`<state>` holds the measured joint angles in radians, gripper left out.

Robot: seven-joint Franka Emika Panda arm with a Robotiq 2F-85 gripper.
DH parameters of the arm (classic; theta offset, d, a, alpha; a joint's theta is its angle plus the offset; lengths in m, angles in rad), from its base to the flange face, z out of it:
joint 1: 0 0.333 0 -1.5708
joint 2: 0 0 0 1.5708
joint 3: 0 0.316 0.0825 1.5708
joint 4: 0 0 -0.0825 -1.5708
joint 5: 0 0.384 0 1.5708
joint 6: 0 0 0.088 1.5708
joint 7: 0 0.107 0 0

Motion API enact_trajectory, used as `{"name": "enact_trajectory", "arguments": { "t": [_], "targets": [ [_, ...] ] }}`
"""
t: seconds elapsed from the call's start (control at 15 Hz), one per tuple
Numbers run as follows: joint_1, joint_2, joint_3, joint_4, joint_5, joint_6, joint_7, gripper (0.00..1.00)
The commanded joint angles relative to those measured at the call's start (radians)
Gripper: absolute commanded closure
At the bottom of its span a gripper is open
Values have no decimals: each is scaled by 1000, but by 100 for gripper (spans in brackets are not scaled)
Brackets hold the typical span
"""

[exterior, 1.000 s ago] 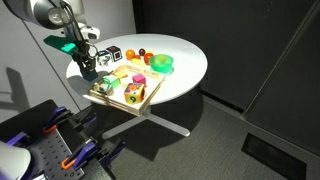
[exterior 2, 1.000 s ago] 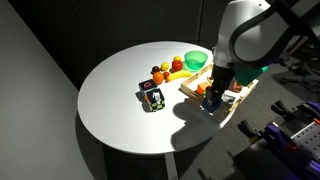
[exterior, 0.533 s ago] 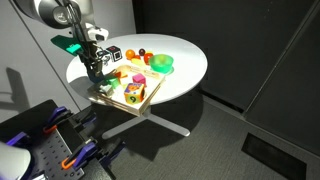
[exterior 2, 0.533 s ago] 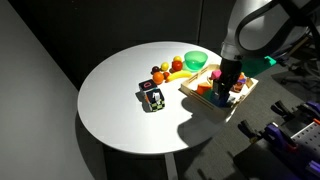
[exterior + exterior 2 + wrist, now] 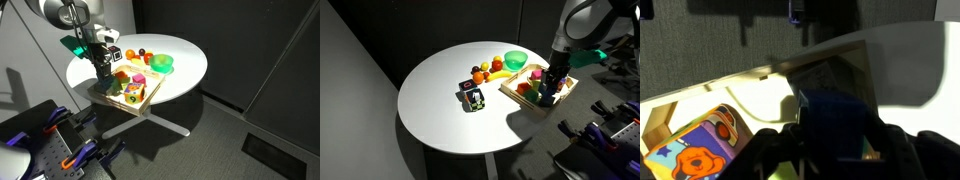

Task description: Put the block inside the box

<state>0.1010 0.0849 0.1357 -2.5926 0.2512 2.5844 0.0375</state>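
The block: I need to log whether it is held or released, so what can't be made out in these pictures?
1. Wrist view: the block is only a dark blue shape in shadow; whether the gripper clamps it is unclear.
2. Wrist view: the frame edges cut off the box, so whether the block touches its floor is hidden.
3. In both exterior views the gripper, above the box, covers the block; everything is too small.

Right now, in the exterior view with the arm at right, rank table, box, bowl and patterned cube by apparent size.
1. Table.
2. Box.
3. Bowl and patterned cube: they look alike, and the cube sits nearer the camera, so I won't rank them.
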Motion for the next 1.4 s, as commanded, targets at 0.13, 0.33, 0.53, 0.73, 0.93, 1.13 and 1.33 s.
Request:
{"name": "enact_trajectory", "arguments": {
  "t": [0.13,0.33,0.53,0.73,0.93,1.13,1.33],
  "targets": [
    [-23,-100,-35,-53,25,-9,12,19],
    [-22,-158,-42,-81,49,-7,-1,4],
    [-11,-227,-44,-113,84,-1,-8,0],
    [8,-294,-47,-137,110,8,-21,0],
    [26,-341,-52,-139,112,-34,-14,0],
    [20,-380,-43,-124,52,-133,35,0],
    [-5,-428,-19,-101,-39,-251,133,0]
  ]
}}
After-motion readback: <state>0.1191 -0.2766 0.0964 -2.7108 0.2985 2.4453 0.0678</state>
